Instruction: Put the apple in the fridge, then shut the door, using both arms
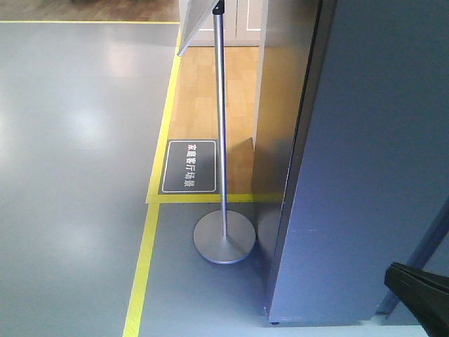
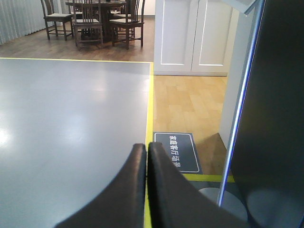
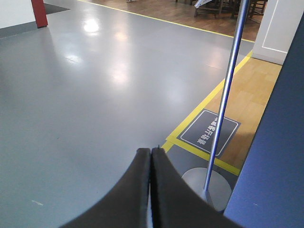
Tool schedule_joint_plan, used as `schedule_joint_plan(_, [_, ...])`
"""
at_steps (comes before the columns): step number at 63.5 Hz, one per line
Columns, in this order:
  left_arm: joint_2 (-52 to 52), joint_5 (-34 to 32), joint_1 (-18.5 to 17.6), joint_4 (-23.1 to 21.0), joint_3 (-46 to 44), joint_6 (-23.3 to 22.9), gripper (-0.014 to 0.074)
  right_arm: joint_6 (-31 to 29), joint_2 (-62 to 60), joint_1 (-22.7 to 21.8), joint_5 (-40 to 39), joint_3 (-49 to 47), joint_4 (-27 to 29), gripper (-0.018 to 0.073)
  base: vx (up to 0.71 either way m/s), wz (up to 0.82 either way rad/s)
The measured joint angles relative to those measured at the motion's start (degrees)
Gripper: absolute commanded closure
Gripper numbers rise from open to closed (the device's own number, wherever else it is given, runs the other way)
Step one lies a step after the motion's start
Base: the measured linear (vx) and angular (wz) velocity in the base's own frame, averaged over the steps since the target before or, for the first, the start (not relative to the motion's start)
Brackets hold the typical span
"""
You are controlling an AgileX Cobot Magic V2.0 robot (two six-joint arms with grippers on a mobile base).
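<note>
While the grey floor (image 1: pixel 70 140) fills the left side, a yellow floor line (image 1: pixel 158 182) runs up beside a dark floor sign (image 1: pixel 189 167) with white writing. Next comes a silver pole stand (image 1: pixel 223 239) on its round base. On the right stands the tall dark grey fridge (image 1: pixel 365 175), seen from outside, so I cannot tell if the door is shut. The apple is not in any view. The left claw (image 2: pixel 146 156) is pinched tight and holds nothing; the right claw (image 3: pixel 151 161) is too. Both point forward with the fridge off to their right. I think the right arm is nearer it.
</note>
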Motion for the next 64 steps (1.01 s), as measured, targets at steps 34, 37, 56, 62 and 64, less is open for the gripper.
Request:
schedule_joint_plan(34, [0.0, 0.0, 0.0, 0.0, 0.0, 0.01, 0.0604, 0.0, 0.0, 0.0, 0.0, 0.0, 0.0, 0.0563, 0.0, 0.0])
schedule_joint_plan(37, [0.0, 0.0, 0.0, 0.0, 0.0, 0.01, 0.0604, 0.0, 0.0, 0.0, 0.0, 0.0, 0.0, 0.0563, 0.0, 0.0])
schedule_joint_plan(56, [0.0, 0.0, 0.0, 0.0, 0.0, 0.01, 0.0604, 0.0, 0.0, 0.91, -0.31, 1.07, 0.0, 0.0563, 0.0, 0.0])
schedule_joint_plan(62, [0.0, 0.0, 0.0, 0.0, 0.0, 0.01, 0.0604, -0.06, -0.08, 2.93, -3.01, 2.48, -0.06, 0.0563, 0.0, 0.0])
schedule_joint_plan(64, [0.0, 0.0, 0.0, 0.0, 0.0, 0.01, 0.0604, 0.0, -0.29, 3.91, -4.9, 3.21, -0.06, 0.0563, 0.0, 0.0])
